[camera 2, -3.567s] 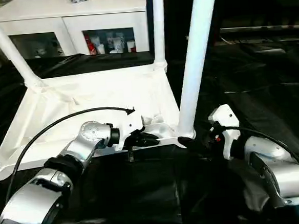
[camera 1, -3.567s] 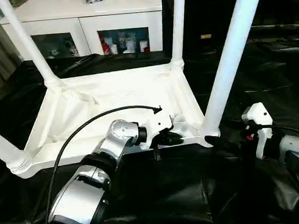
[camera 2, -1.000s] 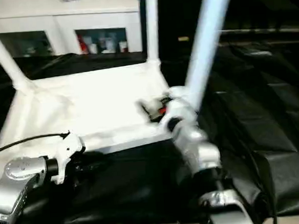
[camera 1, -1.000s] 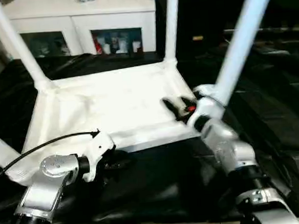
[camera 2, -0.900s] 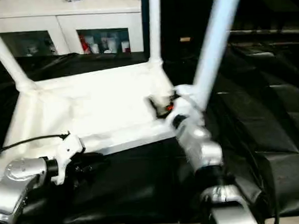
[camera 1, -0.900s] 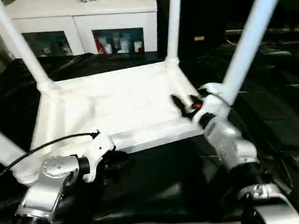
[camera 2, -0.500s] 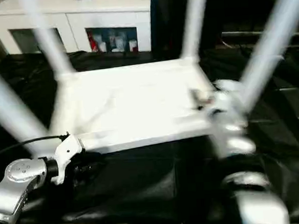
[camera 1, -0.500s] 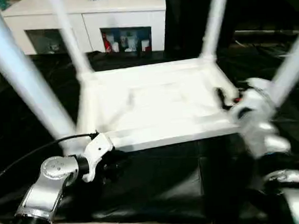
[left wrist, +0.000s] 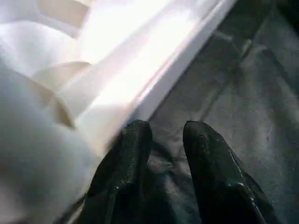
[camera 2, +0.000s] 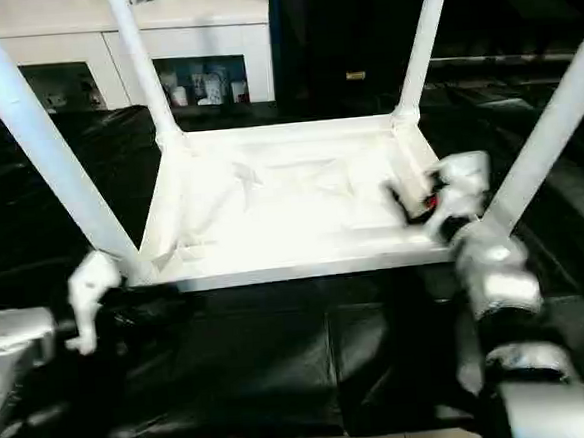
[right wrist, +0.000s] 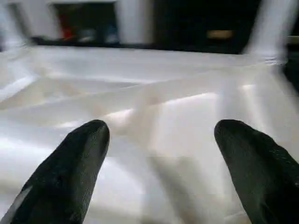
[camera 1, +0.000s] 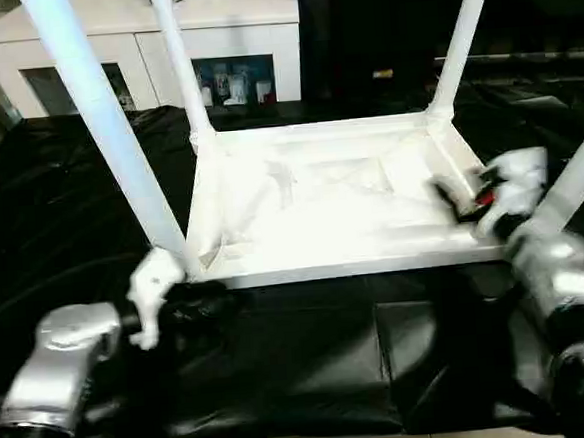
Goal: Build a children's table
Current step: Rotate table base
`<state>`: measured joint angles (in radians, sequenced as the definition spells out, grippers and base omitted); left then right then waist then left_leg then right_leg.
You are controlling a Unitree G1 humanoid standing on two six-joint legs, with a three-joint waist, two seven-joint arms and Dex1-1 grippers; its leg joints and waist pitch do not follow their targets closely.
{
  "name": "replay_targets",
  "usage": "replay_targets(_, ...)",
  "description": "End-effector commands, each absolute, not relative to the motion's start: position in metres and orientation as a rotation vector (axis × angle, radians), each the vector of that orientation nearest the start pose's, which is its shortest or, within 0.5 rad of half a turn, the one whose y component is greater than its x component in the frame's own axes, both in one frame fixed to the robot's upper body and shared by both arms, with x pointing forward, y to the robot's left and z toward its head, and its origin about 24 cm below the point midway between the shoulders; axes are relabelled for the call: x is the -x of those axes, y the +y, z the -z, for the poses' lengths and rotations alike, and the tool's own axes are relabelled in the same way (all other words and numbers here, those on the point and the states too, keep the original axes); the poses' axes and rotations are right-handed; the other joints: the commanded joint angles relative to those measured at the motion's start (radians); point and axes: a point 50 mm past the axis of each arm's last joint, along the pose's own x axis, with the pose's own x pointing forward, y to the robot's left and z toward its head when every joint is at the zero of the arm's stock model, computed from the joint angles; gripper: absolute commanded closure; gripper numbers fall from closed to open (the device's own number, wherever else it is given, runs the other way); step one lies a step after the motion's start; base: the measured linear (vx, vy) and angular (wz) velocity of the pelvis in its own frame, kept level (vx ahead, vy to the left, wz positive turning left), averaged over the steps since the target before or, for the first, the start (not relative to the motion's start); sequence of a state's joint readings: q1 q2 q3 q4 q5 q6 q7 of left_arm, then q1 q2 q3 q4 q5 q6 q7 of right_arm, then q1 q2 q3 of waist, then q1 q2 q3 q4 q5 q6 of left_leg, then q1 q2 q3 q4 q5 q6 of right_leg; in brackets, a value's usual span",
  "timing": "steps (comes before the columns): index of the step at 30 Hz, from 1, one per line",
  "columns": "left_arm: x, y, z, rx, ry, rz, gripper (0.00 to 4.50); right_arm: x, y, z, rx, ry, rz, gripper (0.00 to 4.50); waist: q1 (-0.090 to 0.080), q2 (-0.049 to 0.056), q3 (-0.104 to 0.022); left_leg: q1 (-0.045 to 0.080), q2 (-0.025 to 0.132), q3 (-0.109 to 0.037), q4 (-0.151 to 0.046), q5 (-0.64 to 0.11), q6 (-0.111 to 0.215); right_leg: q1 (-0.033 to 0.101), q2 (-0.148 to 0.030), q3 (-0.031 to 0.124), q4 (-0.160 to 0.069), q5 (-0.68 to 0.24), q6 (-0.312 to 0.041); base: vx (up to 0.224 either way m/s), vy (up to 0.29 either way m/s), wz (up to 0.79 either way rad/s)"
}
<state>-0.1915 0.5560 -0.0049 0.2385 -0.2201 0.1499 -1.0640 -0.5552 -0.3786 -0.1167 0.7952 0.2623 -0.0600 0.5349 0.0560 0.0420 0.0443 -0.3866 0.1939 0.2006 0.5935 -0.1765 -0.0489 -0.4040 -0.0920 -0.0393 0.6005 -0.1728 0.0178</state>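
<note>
The children's table lies upside down on the black cover, its white tabletop rim (camera 1: 346, 270) facing me. Four white legs stand up from its corners: the near-left leg (camera 1: 105, 122), the far-left leg (camera 1: 183, 66), the far-right leg (camera 1: 460, 37) and the near-right leg (camera 1: 580, 174). My left gripper (camera 1: 202, 300) sits low on the cover just outside the near-left corner. Its fingers (left wrist: 135, 140) stand a little apart with nothing between them. My right gripper (camera 1: 451, 200) reaches over the right rim beside the near-right leg. It is wide open (right wrist: 166, 140) above the tabletop's underside.
A white cabinet with glass doors (camera 1: 240, 42) stands behind the work table. The black cover (camera 1: 312, 368) lies in folds in front of the tabletop, and its front edge runs along the bottom of the head views.
The tabletop with its legs has slid to the right, and my right gripper has gone right with it. My left gripper, earlier at the middle of the near rim, is now by the near-left corner.
</note>
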Motion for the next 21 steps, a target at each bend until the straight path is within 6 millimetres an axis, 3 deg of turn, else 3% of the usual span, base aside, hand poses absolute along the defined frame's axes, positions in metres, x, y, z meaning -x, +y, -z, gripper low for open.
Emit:
replay_targets(1,-0.263,0.235,-0.058,-0.195,0.301,0.939,2.93,-0.342,-0.223,-0.062,0.032,0.095,-0.385,0.46,0.001,0.007,-0.063,0.027,0.028,-0.012,-0.073,-0.316,0.008,0.032,-0.03,0.018,-0.065,-0.249,-0.251,0.0,0.0,0.0)
replay_targets(5,-0.252,0.263,-0.066,-0.138,0.323,0.912,2.67,-0.325,-0.201,-0.054,0.055,0.081,-0.49,0.46,0.003,0.01,-0.059,0.028,0.029,-0.013,-0.079,-0.33,-0.002,0.03,-0.029,0.021,-0.067,-0.269,-0.233,0.0,0.0,0.0)
replay_targets(8,-0.249,0.282,-0.07,-0.102,0.315,0.846,2.41,-0.313,-0.199,-0.053,0.056,0.039,-0.436,0.46,0.001,0.013,-0.055,0.033,0.029,-0.015,-0.084,-0.365,-0.014,0.023,-0.028,0.024,-0.071,-0.303,-0.219,0.0,0.0,0.0)
replay_targets(9,-0.249,0.284,-0.07,-0.099,0.309,0.838,2.34,-0.311,-0.199,-0.053,0.055,0.032,-0.426,0.46,0.001,0.002,-0.054,0.033,0.028,-0.013,-0.085,-0.372,-0.014,0.022,-0.028,0.025,-0.074,-0.315,-0.212,0.0,0.0,0.0)
replay_targets(11,-0.249,0.285,-0.071,-0.097,0.302,0.83,2.14,-0.309,-0.199,-0.053,0.053,0.024,-0.414,0.46,0.001,0.009,-0.054,0.035,0.029,-0.018,-0.088,-0.386,-0.02,0.021,-0.033,0.026,-0.075,-0.346,-0.201,0.0,0.0,0.0)
replay_targets(13,-0.251,0.29,-0.078,-0.074,0.25,0.794,1.97,-0.293,-0.206,-0.054,0.021,0.008,-0.351,0.46,0.006,0.004,-0.051,0.037,0.031,-0.019,-0.091,-0.404,-0.023,0.017,-0.035,0.031,-0.08,-0.373,-0.18,0.0,0.0,0.0)
replay_targets(16,-0.254,0.292,-0.084,-0.046,0.21,0.776,1.85,-0.264,-0.222,-0.052,0.002,0.018,-0.3,0.46,0.012,0.009,-0.05,0.037,0.032,-0.022,-0.096,-0.419,-0.026,0.018,-0.033,0.032,-0.082,-0.361,-0.168,0.0,0.0,0.0)
replay_targets(17,-0.255,0.292,-0.085,-0.038,0.195,0.771,1.75,-0.259,-0.226,-0.05,-0.002,0.029,-0.291,0.46,0.011,0.004,-0.05,0.035,0.03,-0.023,-0.096,-0.434,-0.03,0.019,-0.034,0.031,-0.083,-0.373,-0.165,0.0,0.0,0.0)
replay_targets(21,-0.259,0.289,-0.089,0.004,0.15,0.764,1.4,-0.249,-0.235,-0.044,0.018,0.069,-0.257,0.46,0.001,0.004,-0.047,0.033,0.027,-0.024,-0.095,-0.447,-0.033,0.018,-0.037,0.031,-0.088,-0.406,-0.16,0.0,0.0,0.0)
